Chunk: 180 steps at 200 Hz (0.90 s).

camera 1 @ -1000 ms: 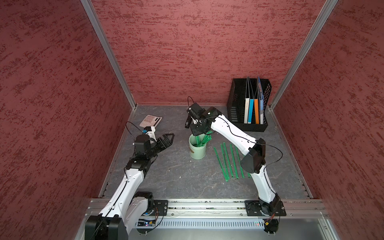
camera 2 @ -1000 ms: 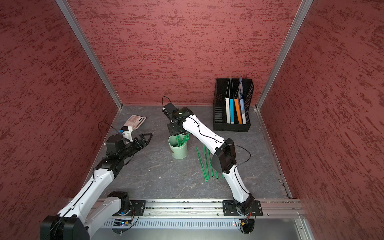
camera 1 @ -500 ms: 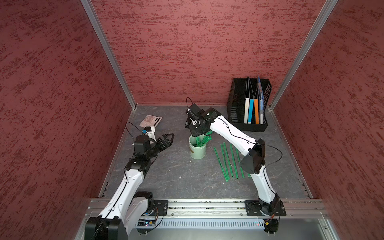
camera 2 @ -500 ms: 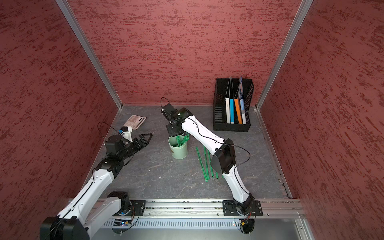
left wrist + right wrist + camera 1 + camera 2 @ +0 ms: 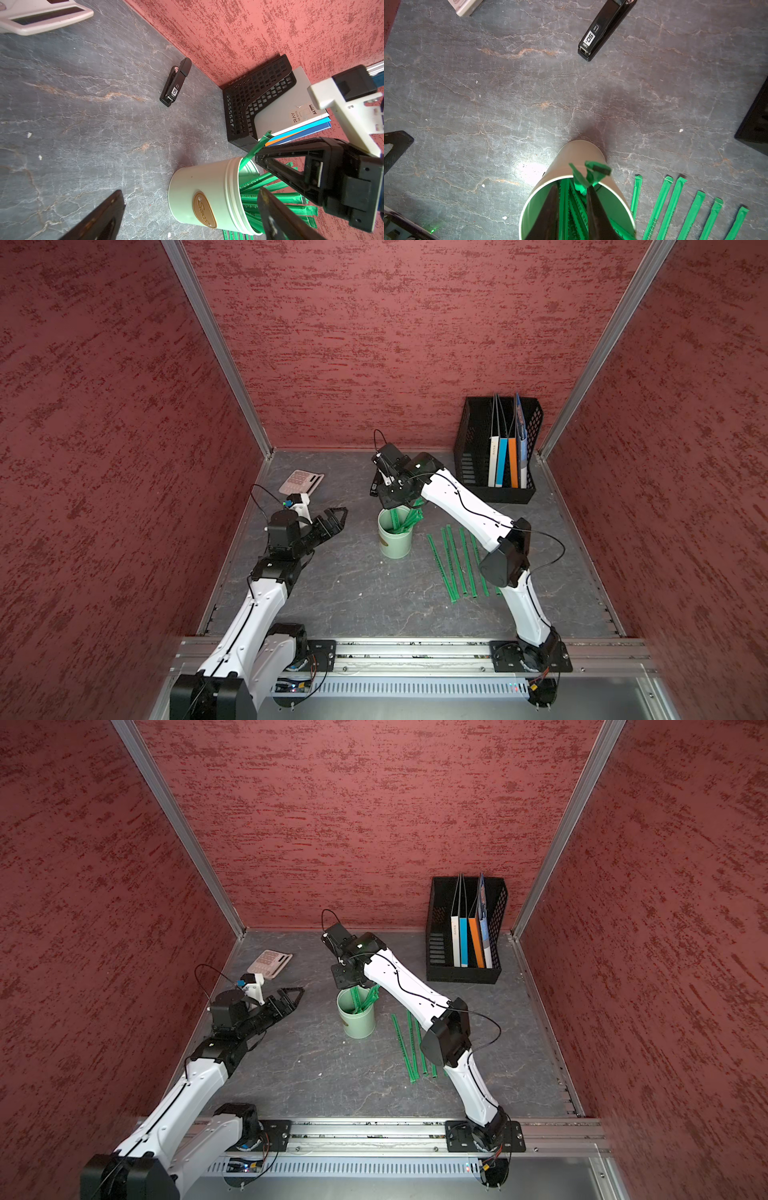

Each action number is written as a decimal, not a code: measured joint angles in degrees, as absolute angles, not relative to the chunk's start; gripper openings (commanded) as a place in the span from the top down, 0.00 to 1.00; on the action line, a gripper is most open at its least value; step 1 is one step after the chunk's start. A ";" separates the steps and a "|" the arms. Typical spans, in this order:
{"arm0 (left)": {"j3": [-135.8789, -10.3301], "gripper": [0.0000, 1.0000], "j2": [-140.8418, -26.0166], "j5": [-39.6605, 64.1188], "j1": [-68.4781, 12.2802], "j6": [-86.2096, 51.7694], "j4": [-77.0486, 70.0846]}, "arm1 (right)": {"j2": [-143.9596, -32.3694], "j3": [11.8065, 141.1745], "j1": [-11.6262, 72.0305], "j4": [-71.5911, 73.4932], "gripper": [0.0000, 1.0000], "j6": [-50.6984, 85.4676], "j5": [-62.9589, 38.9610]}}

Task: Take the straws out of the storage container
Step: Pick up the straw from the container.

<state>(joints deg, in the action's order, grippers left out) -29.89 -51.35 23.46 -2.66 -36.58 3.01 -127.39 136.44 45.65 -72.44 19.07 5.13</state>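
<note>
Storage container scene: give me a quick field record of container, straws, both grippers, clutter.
storage container: upright, mid-table
straws in container: several, leaning
straws on table: row lying flat beside it
right gripper: fingers just above the container's mouth, grip unclear
left gripper: open, empty, apart from container
clutter: file rack, calculator, stapler

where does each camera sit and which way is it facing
Both top views: high over the front rail, looking down toward the back wall; left arm and right arm show, with the cup, loose straws and file rack.
Left wrist: on the left arm, looking sideways at the cup; the open left gripper frames it.
Right wrist: on the right arm, looking down into the cup; the right gripper hovers over its mouth.
Shared: both wrist views catch the cup and stapler.
</note>
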 measured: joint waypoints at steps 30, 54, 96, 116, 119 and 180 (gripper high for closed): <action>-29.89 0.00 -51.33 23.46 -2.61 -36.58 3.03 | -127.83 136.44 45.65 -72.49 0.79 19.07 5.06; -29.89 0.00 -51.29 23.46 -2.61 -36.58 3.03 | -127.87 136.46 45.58 -72.49 0.79 19.07 4.89; -29.89 0.00 -51.29 23.44 -2.52 -36.58 3.07 | -128.27 136.46 45.47 -72.42 0.79 19.03 3.77; -29.89 0.00 -51.24 23.44 -2.46 -36.58 3.09 | -128.51 136.44 45.41 -72.36 0.77 18.96 3.01; -29.89 0.00 -51.24 23.44 -2.44 -36.56 3.09 | -128.55 136.44 45.36 -72.36 0.76 18.87 2.90; -29.89 0.00 -51.24 23.46 -2.24 -36.56 3.40 | -129.21 136.44 45.15 -72.34 0.70 18.57 2.15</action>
<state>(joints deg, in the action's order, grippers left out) -29.89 -51.24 23.46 -2.24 -36.56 3.40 -129.21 136.44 45.15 -72.34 18.57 2.15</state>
